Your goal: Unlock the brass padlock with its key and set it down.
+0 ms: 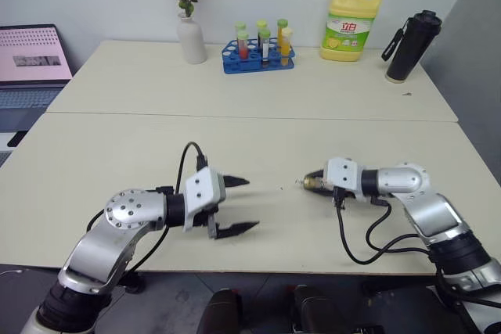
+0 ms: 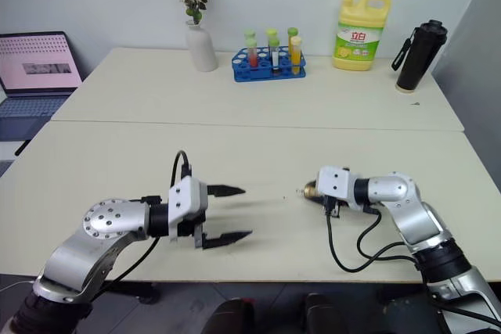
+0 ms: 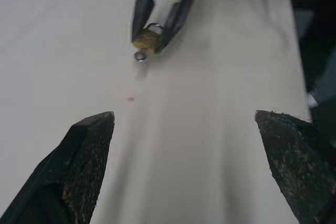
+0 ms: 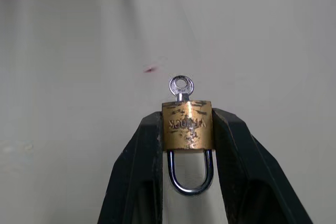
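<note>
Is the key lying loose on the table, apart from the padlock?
No: the key sticks out of the brass padlock, which the right gripper clamps between its fingers.

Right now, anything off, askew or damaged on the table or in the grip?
Nothing stands out. The right gripper holds the brass padlock squarely by its body, the key seated in it and pointing away from the fingers. The left gripper is open, apart from it. The tube rack and soap bottle stand upright.
</note>
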### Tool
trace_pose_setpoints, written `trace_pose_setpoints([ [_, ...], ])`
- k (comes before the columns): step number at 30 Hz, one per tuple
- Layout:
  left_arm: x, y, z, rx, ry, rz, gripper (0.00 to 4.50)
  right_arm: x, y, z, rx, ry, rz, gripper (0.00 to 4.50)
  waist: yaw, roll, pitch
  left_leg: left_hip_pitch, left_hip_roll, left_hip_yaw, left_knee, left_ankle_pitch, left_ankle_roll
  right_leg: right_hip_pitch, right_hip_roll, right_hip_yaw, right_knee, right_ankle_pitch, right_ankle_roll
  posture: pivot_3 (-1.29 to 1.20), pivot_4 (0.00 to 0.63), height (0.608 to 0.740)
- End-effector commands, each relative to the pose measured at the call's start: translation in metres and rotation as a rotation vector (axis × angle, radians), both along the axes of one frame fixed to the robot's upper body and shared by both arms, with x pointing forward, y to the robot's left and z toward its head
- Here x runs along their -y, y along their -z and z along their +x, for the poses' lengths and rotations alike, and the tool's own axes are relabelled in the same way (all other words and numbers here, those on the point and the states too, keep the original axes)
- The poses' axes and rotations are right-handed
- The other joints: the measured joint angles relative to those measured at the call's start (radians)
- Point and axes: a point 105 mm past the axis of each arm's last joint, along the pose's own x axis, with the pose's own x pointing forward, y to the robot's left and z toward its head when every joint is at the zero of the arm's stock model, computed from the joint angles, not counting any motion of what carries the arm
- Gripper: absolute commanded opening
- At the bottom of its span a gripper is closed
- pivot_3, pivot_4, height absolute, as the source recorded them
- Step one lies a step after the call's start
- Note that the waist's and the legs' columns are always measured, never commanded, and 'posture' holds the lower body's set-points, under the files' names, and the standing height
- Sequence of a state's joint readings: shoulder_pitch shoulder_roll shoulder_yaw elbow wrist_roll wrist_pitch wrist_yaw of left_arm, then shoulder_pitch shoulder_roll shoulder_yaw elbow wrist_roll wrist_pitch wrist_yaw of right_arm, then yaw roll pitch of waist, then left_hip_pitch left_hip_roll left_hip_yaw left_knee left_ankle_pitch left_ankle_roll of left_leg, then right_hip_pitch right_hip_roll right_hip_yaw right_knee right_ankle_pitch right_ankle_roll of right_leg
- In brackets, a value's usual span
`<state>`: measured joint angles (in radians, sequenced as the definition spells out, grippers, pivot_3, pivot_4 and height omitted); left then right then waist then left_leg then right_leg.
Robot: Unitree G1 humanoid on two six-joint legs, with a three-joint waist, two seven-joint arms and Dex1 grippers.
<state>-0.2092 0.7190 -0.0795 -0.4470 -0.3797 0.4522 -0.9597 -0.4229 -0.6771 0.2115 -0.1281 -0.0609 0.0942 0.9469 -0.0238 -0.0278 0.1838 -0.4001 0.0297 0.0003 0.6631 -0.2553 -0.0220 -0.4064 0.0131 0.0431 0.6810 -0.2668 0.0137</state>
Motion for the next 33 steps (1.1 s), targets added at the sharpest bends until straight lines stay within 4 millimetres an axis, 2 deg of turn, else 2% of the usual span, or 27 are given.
trace_pose_setpoints([
  [1, 0.006, -0.021, 0.012, -0.015, -0.038, -0.106, 4.50, 0.002, -0.020, -0.011, 0.246, 0.040, -0.016, 0.94, -0.002, 0.000, 0.000, 0.000, 0.000, 0.000, 0.000, 0.000, 0.000, 0.000, 0.000, 0.000, 0.000, 0.000, 0.000, 0.00, 0.150, 0.740],
  [3, 0.009, -0.027, 0.017, -0.034, -0.043, -0.141, 4.50, 0.001, -0.024, -0.016, 0.336, 0.051, -0.032, 0.94, -0.001, 0.000, 0.000, 0.000, 0.000, -0.001, 0.000, 0.000, 0.000, 0.000, 0.000, -0.001, 0.000, 0.000, 0.000, 0.00, 0.150, 0.740],
  [7, 0.027, -0.041, 0.039, -0.039, -0.034, -0.160, 4.50, -0.005, -0.036, -0.021, 0.678, 0.004, -0.152, 0.94, -0.004, 0.000, 0.000, 0.000, -0.001, 0.001, 0.000, 0.000, 0.000, 0.000, 0.001, 0.000, 0.000, 0.000, 0.001, 0.00, 0.150, 0.740],
  [11, 0.031, -0.049, 0.057, -0.072, -0.053, -0.171, 4.50, -0.013, -0.047, -0.022, 0.823, -0.039, -0.158, 0.94, -0.009, 0.000, 0.000, 0.002, -0.002, 0.003, 0.000, 0.000, -0.001, 0.000, 0.002, 0.000, 0.001, 0.001, 0.002, 0.00, 0.150, 0.740],
  [14, 0.037, -0.055, 0.059, -0.110, -0.006, -0.184, 4.50, -0.019, -0.055, -0.026, 0.915, -0.089, -0.140, 0.94, -0.008, 0.000, 0.000, 0.001, -0.001, 0.003, 0.000, 0.000, -0.001, 0.000, 0.003, 0.001, 0.001, 0.001, 0.001, 0.00, 0.150, 0.740],
  [20, 0.051, -0.069, 0.054, -0.136, 0.118, -0.187, 4.50, -0.025, -0.059, -0.029, 0.968, -0.158, -0.087, 0.94, -0.005, 0.000, 0.000, 0.000, -0.001, 0.002, 0.000, 0.000, -0.001, 0.000, 0.002, 0.002, 0.000, 0.002, 0.000, 0.00, 0.150, 0.740],
  [30, 0.053, -0.068, 0.050, -0.138, 0.155, -0.163, 4.50, -0.028, -0.058, -0.025, 0.964, -0.165, -0.078, 0.94, -0.006, 0.000, 0.000, 0.000, -0.001, 0.001, 0.000, 0.001, -0.001, 0.000, 0.002, 0.002, 0.001, 0.002, 0.000, 0.00, 0.150, 0.740],
  [33, 0.053, -0.068, 0.052, -0.138, 0.152, -0.167, 3.89, -0.029, -0.059, -0.025, 0.965, -0.166, -0.074, 0.94, -0.006, 0.000, 0.000, 0.000, -0.001, 0.001, 0.000, 0.001, -0.001, 0.000, 0.001, 0.002, 0.001, 0.002, 0.000, 0.00, 0.150, 0.740],
])
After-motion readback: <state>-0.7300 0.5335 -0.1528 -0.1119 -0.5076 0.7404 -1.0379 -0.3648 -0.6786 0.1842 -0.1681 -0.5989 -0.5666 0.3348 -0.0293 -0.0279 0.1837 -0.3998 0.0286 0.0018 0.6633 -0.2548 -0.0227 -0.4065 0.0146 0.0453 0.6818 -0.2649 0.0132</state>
